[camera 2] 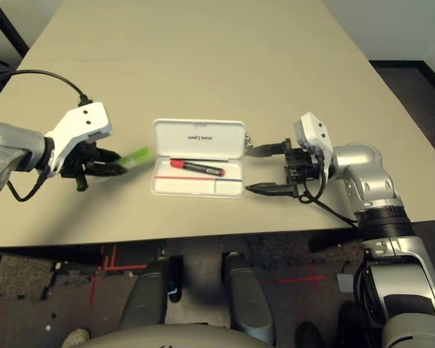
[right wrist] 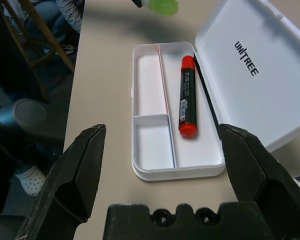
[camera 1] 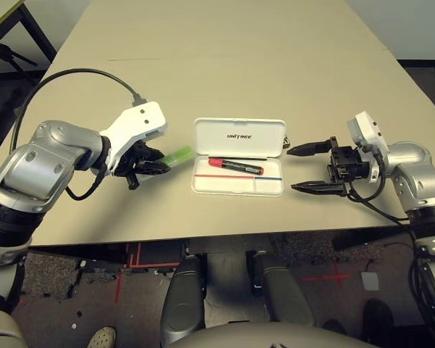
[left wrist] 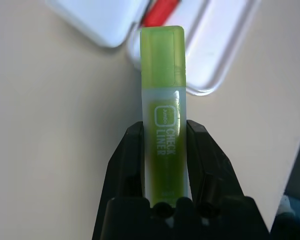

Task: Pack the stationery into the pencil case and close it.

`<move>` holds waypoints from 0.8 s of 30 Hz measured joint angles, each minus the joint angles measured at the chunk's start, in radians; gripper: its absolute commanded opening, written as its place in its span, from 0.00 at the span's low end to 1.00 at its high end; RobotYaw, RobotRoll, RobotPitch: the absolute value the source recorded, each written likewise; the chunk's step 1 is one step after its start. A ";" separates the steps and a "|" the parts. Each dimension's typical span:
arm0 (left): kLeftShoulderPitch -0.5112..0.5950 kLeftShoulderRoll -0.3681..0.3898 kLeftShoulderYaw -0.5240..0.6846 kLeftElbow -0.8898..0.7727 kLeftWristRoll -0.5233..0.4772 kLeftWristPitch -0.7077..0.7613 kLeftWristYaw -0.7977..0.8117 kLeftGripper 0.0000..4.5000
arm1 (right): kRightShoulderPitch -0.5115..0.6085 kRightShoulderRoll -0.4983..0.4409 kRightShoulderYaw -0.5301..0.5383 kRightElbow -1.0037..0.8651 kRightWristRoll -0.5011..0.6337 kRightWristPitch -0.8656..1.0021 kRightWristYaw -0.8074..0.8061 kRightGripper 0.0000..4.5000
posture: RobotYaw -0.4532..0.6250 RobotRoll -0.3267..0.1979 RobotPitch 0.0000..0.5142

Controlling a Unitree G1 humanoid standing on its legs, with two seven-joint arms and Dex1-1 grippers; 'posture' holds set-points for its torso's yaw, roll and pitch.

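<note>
On the tan desk (camera 1: 225, 65), your left gripper (camera 1: 146, 163) clamps the green highlighter (left wrist: 162, 100) beside the open pencil case (camera 1: 238, 168), ready to insert; your right gripper (camera 1: 312, 169) waits, jaws wide apart.

Robotics lab or office test area: large plain beige tabletop (camera 1: 225, 65), speckled floor (camera 1: 80, 286) with red tape marks (camera 1: 127, 272), a seated person's sneaker (right wrist: 30, 178) beside it.

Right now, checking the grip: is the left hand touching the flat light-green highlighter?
Touching. The left wrist view shows the left hand clamping the flat light-green highlighter between both black fingers.
</note>
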 measured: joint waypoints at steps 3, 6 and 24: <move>-0.024 -0.007 -0.031 0.005 0.013 -0.034 -0.032 0.24 | 0.011 -0.003 -0.003 -0.022 0.002 0.008 -0.011 1.00 | 0.41 0.62 0.31; -0.047 -0.025 -0.060 0.019 0.030 -0.059 -0.053 0.24 | 0.022 -0.006 -0.006 -0.042 0.003 0.015 -0.018 1.00 | 0.40 0.62 0.31; -0.185 -0.271 -0.253 0.129 0.212 -0.264 -0.143 0.24 | 0.079 -0.038 -0.037 -0.147 0.024 0.053 -0.066 1.00 | 0.33 0.62 0.33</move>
